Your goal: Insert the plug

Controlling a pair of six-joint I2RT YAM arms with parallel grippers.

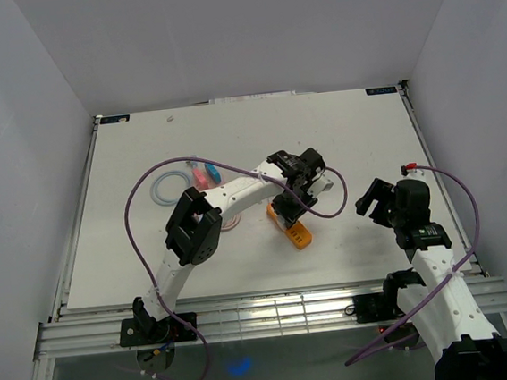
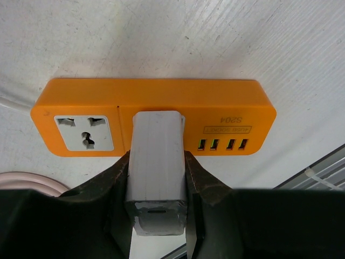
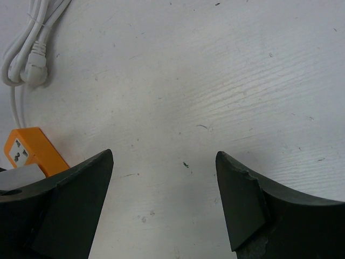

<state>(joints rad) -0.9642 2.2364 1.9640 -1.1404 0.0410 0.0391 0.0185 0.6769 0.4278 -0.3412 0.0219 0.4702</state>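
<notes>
At mid-table: grey plug (image 2: 156,181) pinched against orange power strip (image 2: 156,97)

Near the middle of the white table (image 1: 124,148), slightly toward the near edge: orange power strip (image 1: 299,234) lying flat. Right above it, left gripper (image 1: 287,212) reaching down from the left arm, which stretches diagonally from the near-left corner. Seen from the left wrist: left gripper (image 2: 157,157) clamped on the grey plug, one dark finger (image 2: 121,178) pressed to each side of the plug's body. Far end of the grey plug up against the face of the strip, between a universal socket (image 2: 86,132) on the left of that view and four green USB ports (image 2: 222,144) on the right. How deep the plug is seated: cannot tell, contact area hidden by the plug's own body. At the left edge of the same view, a thin white cable (image 2: 11,102) leaving the strip, and below it a pink loop (image 2: 32,178) on the table.

Over on the right side of the table, well apart from the strip: right gripper (image 1: 376,198), holding nothing. From the right wrist, right gripper (image 3: 164,156) spread wide, both fingers (image 3: 81,189) over bare tabletop. At the left of that view, the orange power strip (image 3: 32,148) and, farther off, the bundled white cable (image 3: 24,54).

Far left of the strip, a pale blue coil (image 1: 155,190) lying on the table
</notes>
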